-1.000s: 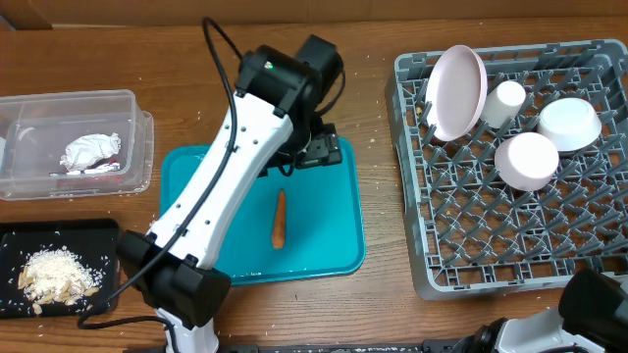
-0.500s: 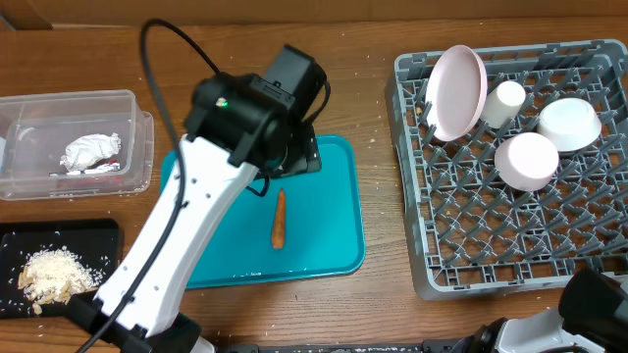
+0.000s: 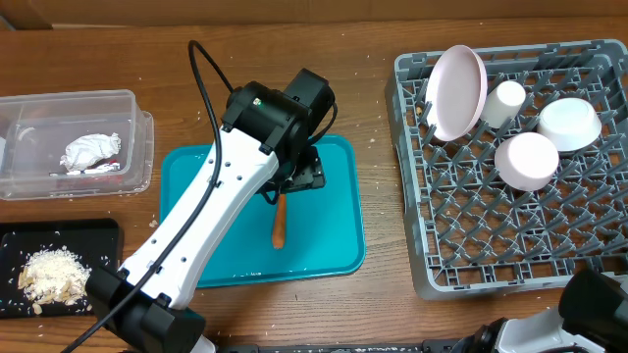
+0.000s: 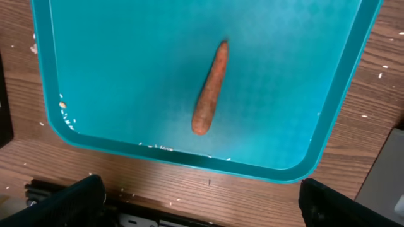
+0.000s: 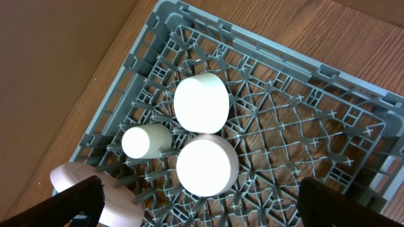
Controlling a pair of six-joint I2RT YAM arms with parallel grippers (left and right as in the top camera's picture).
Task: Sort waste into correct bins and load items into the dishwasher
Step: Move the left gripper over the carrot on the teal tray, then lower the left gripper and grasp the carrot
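A small orange carrot [image 3: 279,222] lies on the teal serving tray [image 3: 339,245]; it also shows in the left wrist view [image 4: 210,88]. My left gripper [image 3: 300,177] hangs open and empty high above the carrot's far end, with its fingertips [image 4: 69,202] spread wide. The clear tub [image 3: 29,123] holds the white paper wad [image 3: 90,150] and a bit of red wrapper [image 3: 101,170]. The black tray [image 3: 93,235] holds rice scraps [image 3: 54,273]. The grey dish rack [image 3: 412,196] holds the plate [image 3: 456,91], cup [image 3: 507,101] and two bowls [image 3: 569,123]. My right gripper [image 5: 202,214] is open above the rack [image 5: 303,126].
The right arm's base [image 3: 599,309] sits at the front right corner. Rice grains dot the teal tray's near-left edge [image 4: 63,110] and the wooden table. The tub and black tray stand at the far left, the rack at the right.
My left arm swung over the teal tray, and its gripper moved a little nearer, to above the carrot's far end. The carrot and the crockery have not moved.
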